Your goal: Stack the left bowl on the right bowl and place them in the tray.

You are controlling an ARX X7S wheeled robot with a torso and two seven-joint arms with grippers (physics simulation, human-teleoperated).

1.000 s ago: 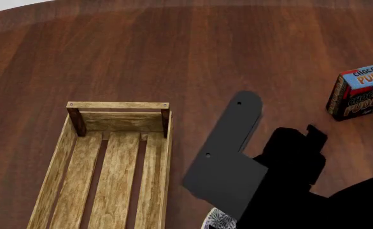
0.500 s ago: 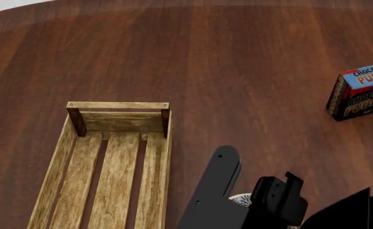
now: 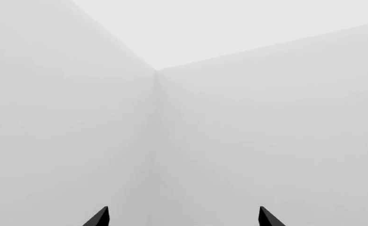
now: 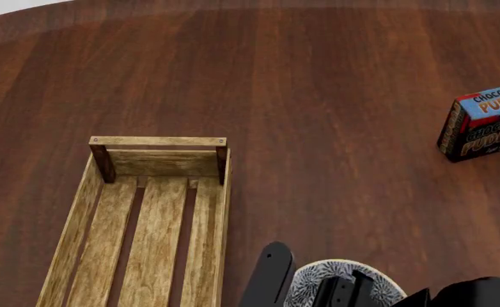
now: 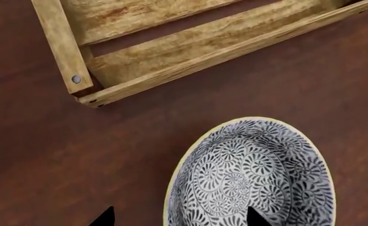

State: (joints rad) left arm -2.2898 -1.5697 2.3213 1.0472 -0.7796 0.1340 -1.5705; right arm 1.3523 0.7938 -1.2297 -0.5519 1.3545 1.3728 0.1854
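right now the black right gripper (image 5: 178, 217) hangs directly over the white bowl with the blue-black swirl pattern and cream rim (image 5: 250, 174), fingertips spread wide either side of the near rim and gripping nothing, likely lined up for a rim grab. that bowl sits on the dark reddish wooden table (image 4: 318, 96), just beside the long side of the oblong light-wood slatted tray with low plank sides and darker corner posts (image 4: 158, 142), not touching it, so the carry into the tray should be short. tray looks bare inside. only one bowl shows; cannot tell if it is the left or right one, or already a stack, since the arm covers part of it in the head view and the frame edge cuts it off. black left gripper (image 3: 182, 217) points at blank grey walls away from the table, tips apart, holding nothing. far right, well apart, stands a blue and brown chocolate pudding box (image 4: 484, 121), cropped by the frame.
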